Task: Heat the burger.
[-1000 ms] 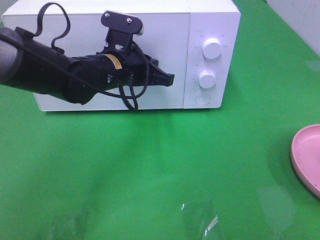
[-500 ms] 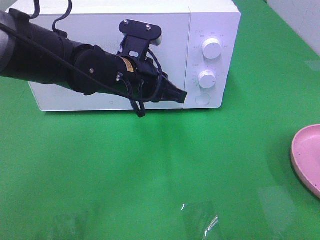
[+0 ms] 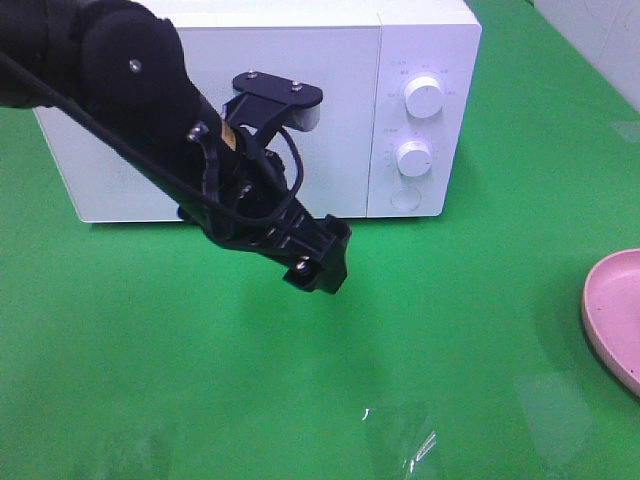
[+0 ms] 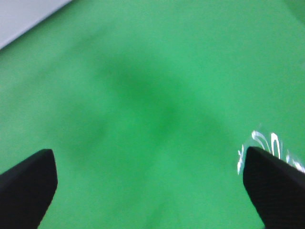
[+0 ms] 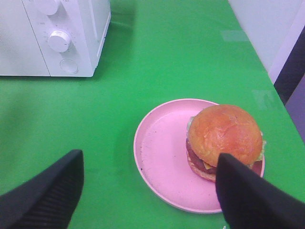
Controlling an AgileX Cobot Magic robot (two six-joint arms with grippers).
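The burger [image 5: 224, 138], with a golden-brown bun, sits on the far side of a pink plate [image 5: 159, 157] in the right wrist view. My right gripper [image 5: 147, 200] is open and empty, hovering just short of the plate; it is out of the exterior view. Only the plate's edge [image 3: 612, 315] shows there, and the burger is out of that view. My left gripper [image 3: 318, 262] is open and empty, tilted down over the green table in front of the white microwave [image 3: 260, 100]. In the left wrist view the left gripper [image 4: 150, 191] has only bare table between its fingers.
The microwave door is shut. Two white knobs [image 3: 424, 97] and a round button [image 3: 404, 199] sit on its right panel. The microwave [image 5: 57, 33] also shows in the right wrist view. The green table [image 3: 450, 350] reaches its edge at the right.
My left arm has swung away from the microwave door, down and toward the front. Its gripper now points at the table instead of at the door.
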